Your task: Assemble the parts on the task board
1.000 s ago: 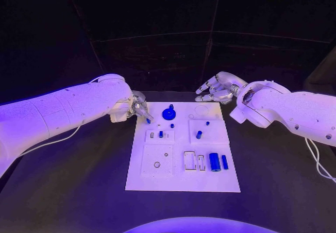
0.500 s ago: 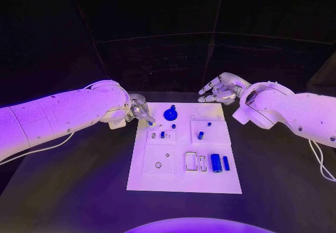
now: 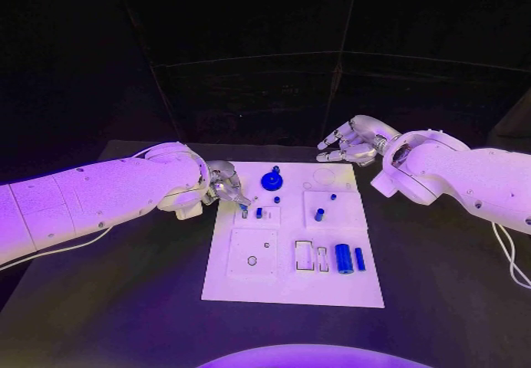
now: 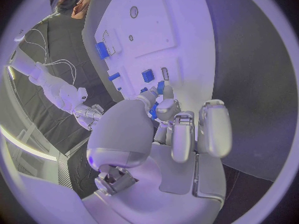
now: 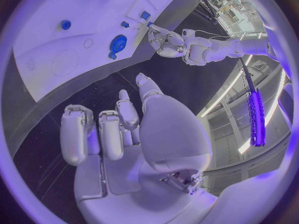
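Observation:
The white task board point(image 3: 290, 282) lies mid-table. On it are a blue gear point(image 3: 271, 181), short blue pegs point(image 3: 318, 215) and a blue cylinder point(image 3: 342, 258) beside a thin blue bar point(image 3: 358, 258). My left hand point(image 3: 225, 186) reaches over the board's left edge and pinches a small blue part point(image 3: 242, 207) at its fingertips, just left of a standing peg point(image 3: 259, 212). The left wrist view shows that part point(image 4: 153, 112) between thumb and finger above the board point(image 4: 168, 30). My right hand point(image 3: 352, 142) hovers past the board's far right corner, fingers curled, holding nothing.
Black table point(image 3: 122, 299) surrounds the board on all sides. Pale raised blocks with slots and holes point(image 3: 252, 253) take up the board's middle. In the right wrist view the left hand point(image 5: 166, 38) shows beyond the board point(image 5: 56, 50) and the gear point(image 5: 118, 42).
My left hand has risen a little and moved slightly nearer with the small blue part, still over the board's left edge. The right hand stays about where it was.

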`<state>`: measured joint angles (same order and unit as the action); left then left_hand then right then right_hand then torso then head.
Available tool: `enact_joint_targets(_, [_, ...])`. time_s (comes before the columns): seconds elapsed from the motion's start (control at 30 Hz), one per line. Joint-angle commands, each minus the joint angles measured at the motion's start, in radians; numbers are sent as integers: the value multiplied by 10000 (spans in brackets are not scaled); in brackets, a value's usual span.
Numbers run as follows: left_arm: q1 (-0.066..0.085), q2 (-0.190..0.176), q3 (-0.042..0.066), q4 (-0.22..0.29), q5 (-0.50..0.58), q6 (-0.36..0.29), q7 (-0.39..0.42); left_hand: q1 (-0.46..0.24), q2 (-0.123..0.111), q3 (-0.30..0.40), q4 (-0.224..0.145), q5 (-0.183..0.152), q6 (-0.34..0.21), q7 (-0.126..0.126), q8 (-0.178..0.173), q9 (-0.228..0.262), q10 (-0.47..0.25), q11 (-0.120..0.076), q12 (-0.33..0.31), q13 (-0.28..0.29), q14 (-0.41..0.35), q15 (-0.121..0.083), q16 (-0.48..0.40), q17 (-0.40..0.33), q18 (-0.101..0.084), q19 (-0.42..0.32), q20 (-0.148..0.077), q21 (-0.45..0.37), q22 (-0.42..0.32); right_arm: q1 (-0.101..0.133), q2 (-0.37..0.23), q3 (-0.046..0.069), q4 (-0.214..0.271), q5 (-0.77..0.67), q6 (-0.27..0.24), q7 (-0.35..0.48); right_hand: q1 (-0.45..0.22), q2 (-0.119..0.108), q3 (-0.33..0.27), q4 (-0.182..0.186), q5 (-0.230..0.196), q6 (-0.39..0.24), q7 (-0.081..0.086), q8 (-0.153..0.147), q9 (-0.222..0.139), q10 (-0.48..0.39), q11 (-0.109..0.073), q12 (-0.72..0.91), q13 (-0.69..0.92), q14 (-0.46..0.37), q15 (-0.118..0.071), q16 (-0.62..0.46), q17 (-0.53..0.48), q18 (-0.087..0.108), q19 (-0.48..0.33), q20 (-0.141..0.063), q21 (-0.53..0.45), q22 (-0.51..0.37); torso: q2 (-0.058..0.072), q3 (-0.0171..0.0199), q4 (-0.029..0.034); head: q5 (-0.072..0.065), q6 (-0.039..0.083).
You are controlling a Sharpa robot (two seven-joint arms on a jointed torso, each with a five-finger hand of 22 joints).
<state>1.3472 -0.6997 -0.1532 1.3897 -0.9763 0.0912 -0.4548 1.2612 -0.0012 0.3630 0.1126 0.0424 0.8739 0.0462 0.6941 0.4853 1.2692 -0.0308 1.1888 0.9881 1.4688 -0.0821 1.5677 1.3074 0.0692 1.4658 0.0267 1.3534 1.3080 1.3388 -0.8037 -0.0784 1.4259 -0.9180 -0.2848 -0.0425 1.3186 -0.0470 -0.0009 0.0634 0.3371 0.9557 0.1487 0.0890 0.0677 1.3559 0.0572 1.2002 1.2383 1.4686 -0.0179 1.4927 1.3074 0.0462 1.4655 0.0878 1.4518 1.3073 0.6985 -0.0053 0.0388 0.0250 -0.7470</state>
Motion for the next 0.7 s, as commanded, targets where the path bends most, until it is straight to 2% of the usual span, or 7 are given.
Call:
enact_joint_targets(0.03, [-22,-32,5,100,-204,-224,139,18,-110,1116,-998,57,44,-51,37,19,96,2,-41,-7,1020,-72,31,2634,-67,105,-90,-25,10,19,7,8,-3,-18,77,58,-74,46,-35,24,65,-10,-10,53,1,25,9,12,4,725,-9,-56,1345,71,-39,-17,-34,0,17,0,-18,-2,-13])
enact_joint_targets(0.23, [-83,-60,-2,169,-242,-116,102,-14,-143,1201,-1014,57,43,-51,47,26,101,3,-41,-5,1020,-72,31,2634,-67,106,-90,-26,12,19,-3,8,-4,-18,109,70,-74,46,-35,24,65,-10,-10,53,1,25,9,12,4,725,-9,-56,1345,71,-39,-17,-34,0,19,11,-3,-5,-21])
enact_joint_targets(0.43, [-133,-22,-11,203,-250,0,60,-16,-145,1206,-1015,57,43,-51,47,27,102,3,-41,-5,1020,-72,31,2634,-67,106,-90,-26,12,19,-1,8,0,-18,119,73,-74,46,-35,24,65,-10,-10,53,1,25,9,12,4,725,-9,-56,1345,71,-39,-17,-34,0,17,3,-10,6,-43])
enact_joint_targets(0.7, [-152,-7,-17,173,-252,132,-14,-41,-175,1284,-1033,57,40,-51,56,33,111,2,-35,4,1020,-72,31,2634,-69,110,-89,-21,22,19,-15,8,7,-18,111,70,-74,46,-35,24,65,-10,-10,53,1,25,9,12,4,725,-9,-56,1345,71,-39,-17,-34,0,18,10,-20,10,-62])
